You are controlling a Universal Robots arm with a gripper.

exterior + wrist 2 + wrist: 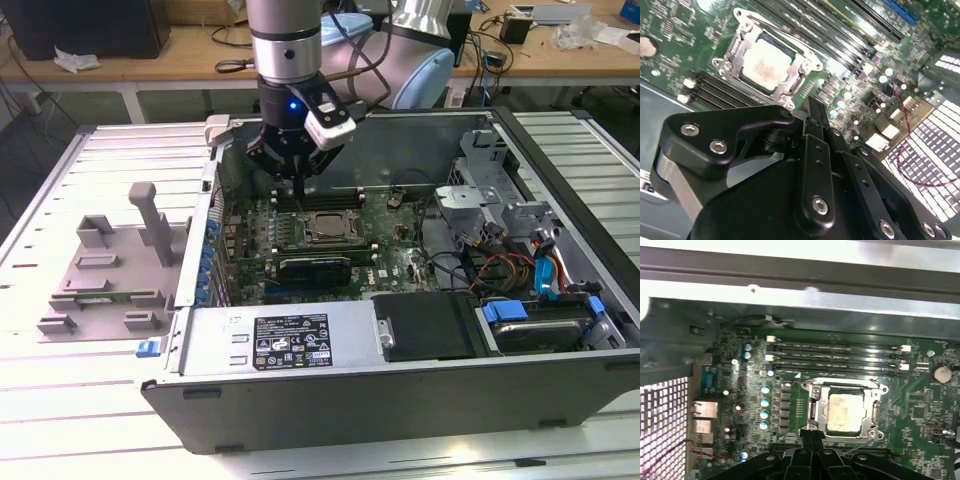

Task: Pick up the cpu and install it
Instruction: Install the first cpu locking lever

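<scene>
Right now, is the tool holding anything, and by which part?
Nothing. The tool is shut and empty; the flat silver square cpu lies in its metal-framed socket.

In the exterior view the arm [285, 40] is cut off at the top edge for me, and the cpu [328, 226] is too small to judge how it sits in the socket [330, 212]. In both wrist views the gripper [814, 109] runs off the picture's edge. In the second wrist view it covers much of the board [670, 30]. In the first wrist view it hides part of the socket frame, and glare washes out the cpu's top.
</scene>
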